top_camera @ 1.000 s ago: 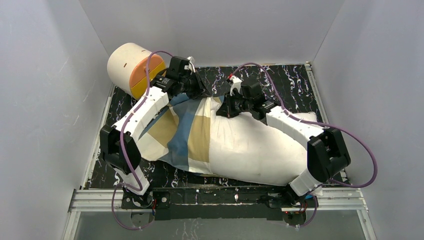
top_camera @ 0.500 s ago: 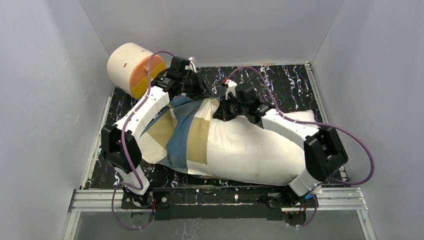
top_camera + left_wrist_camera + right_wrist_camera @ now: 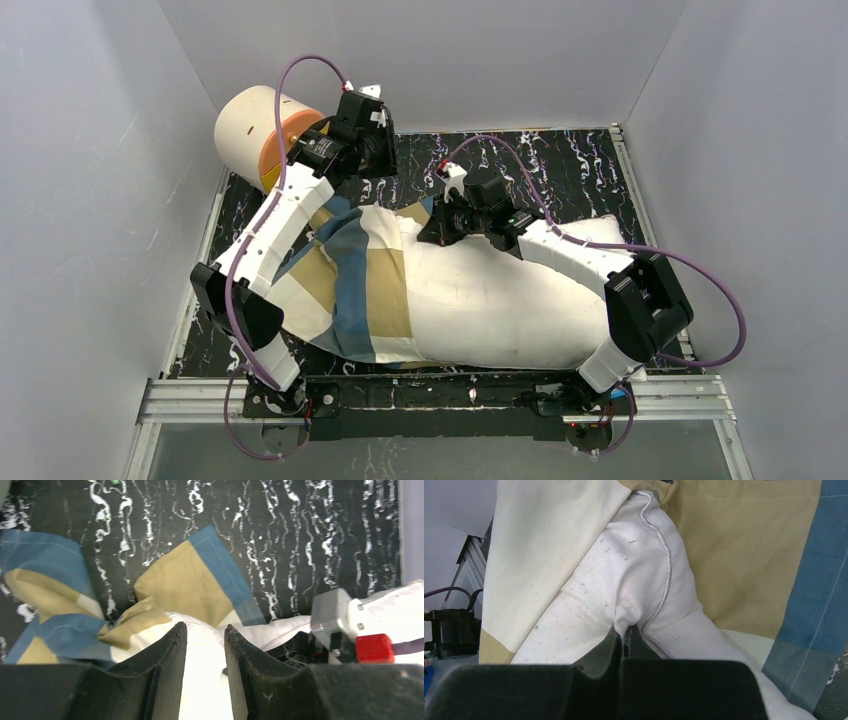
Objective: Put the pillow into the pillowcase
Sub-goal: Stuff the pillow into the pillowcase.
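A: Pillow, where?

B: The pillow [image 3: 500,300] lies across the lower middle of the top view, on the black marbled table [image 3: 590,160]. Its left end sits inside the pillowcase [image 3: 385,295] (blue, tan and cream blocks). The rest is bare white and runs to the right of the frame.

A: Right claw?

B: The right gripper [image 3: 625,635] has its fingers together, pinched on a fold of the pillow beside the piped seam. That spot is right at the mouth of the pillowcase, with tan cloth above it and cream cloth to the left. In the top view it is at frame centre.

A: Left?

B: The left gripper [image 3: 204,632] has its fingers apart with nothing between them. White pillow shows below through the gap. A tan-and-blue corner of the pillowcase lies flat on the table in the upper middle of that wrist view.

A: And from the top?

B: It is in the upper left of centre, near the cream-and-orange cylinder [image 3: 245,125] (can't tell if the arm touches it).
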